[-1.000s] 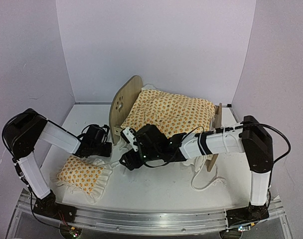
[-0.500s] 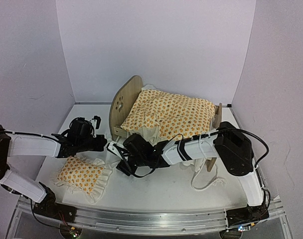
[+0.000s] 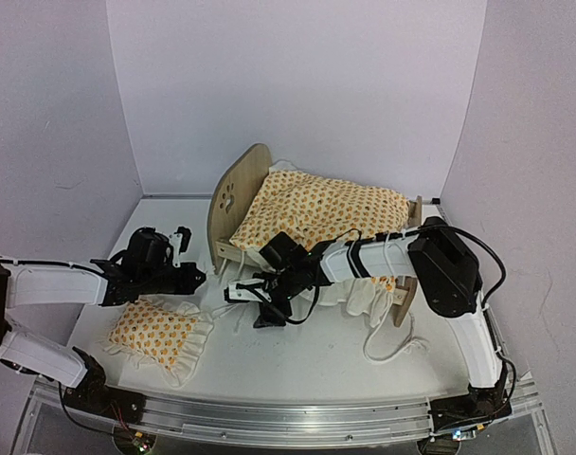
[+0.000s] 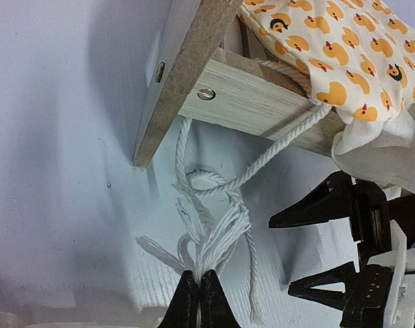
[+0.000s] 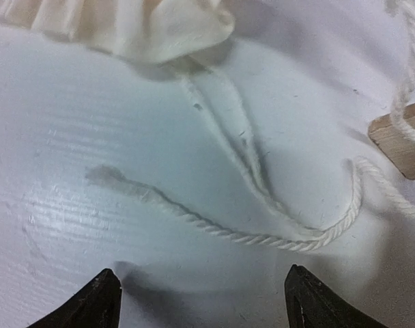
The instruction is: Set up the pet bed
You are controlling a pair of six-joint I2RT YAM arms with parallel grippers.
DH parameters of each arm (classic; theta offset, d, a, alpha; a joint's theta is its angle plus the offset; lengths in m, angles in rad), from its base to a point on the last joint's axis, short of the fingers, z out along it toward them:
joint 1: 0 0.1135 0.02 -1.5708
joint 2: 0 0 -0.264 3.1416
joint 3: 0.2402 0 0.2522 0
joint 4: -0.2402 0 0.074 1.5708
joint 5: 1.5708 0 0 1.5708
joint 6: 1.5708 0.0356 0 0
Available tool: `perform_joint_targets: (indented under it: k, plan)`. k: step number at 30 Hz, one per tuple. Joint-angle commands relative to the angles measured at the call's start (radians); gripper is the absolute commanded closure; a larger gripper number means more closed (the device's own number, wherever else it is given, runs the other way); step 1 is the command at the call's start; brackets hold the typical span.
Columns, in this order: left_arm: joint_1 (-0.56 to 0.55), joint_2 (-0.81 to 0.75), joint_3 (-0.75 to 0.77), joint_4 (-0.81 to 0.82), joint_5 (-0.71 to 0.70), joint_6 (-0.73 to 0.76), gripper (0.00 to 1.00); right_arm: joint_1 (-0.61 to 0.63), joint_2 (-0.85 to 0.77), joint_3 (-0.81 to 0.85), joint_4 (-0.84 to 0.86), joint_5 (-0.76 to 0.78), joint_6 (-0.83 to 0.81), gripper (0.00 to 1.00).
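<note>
The pet bed (image 3: 239,194) stands at the back middle, its plywood headboard on the left. The orange-patterned blanket (image 3: 326,213) covers it, so the striped mattress is hidden. A white cord (image 4: 276,147) hangs from the bed's side rail (image 4: 255,102) onto the table. My left gripper (image 4: 199,281) is shut on the cord's frayed end; in the top view it (image 3: 199,278) sits just left of the bed's near corner. My right gripper (image 3: 250,305) is open and empty, low over the table in front of the bed. In its own view, a loose strand of cord (image 5: 262,236) lies ahead of its gripper (image 5: 204,301).
The small ruffled pillow (image 3: 155,329) lies at the front left, under my left forearm. The blanket's cream ruffle (image 5: 146,27) hangs over the bed's near side. Another cord (image 3: 392,346) loops on the table by the footboard (image 3: 408,275). A bed leg (image 5: 398,140) is to the right.
My left gripper has risen, and it now pinches the cord's frayed end. My right gripper has come down toward the table and turned.
</note>
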Motion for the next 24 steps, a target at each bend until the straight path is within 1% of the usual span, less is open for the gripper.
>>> perform_joint_targets:
  k: [1, 3, 9, 13, 16, 19, 20, 23, 24]
  plan:
    - [-0.002, -0.056, -0.012, 0.026, 0.032, -0.036, 1.0, 0.006, 0.007, 0.051, -0.072, -0.05, -0.258, 0.16]
    - [-0.002, -0.066, -0.025, 0.034, 0.04, -0.048, 1.0, -0.003, 0.041, 0.113, -0.087, -0.06, -0.27, 0.16]
    - [-0.002, -0.08, -0.059, 0.044, 0.037, -0.081, 1.0, -0.014, 0.153, 0.28, -0.174, -0.161, -0.297, 0.17]
    - [-0.002, -0.124, -0.082, 0.043, 0.011, -0.106, 1.0, -0.015, 0.195, 0.307, -0.188, -0.163, -0.28, 0.21]
    - [-0.002, -0.15, -0.089, 0.038, 0.008, -0.113, 1.0, -0.015, 0.232, 0.341, -0.193, -0.177, -0.234, 0.26]
    - [-0.002, -0.153, -0.089, 0.037, 0.01, -0.115, 1.0, -0.014, 0.275, 0.392, -0.21, -0.179, -0.176, 0.37]
    - [-0.002, -0.151, -0.087, 0.037, 0.012, -0.115, 1.0, -0.015, 0.29, 0.409, -0.219, -0.179, -0.157, 0.39]
    - [-0.002, -0.153, -0.084, 0.035, 0.016, -0.118, 1.0, -0.019, 0.326, 0.455, -0.252, -0.173, -0.078, 0.41]
    - [-0.002, -0.154, -0.083, 0.035, 0.016, -0.118, 1.0, -0.018, 0.338, 0.473, -0.276, -0.174, -0.072, 0.44]
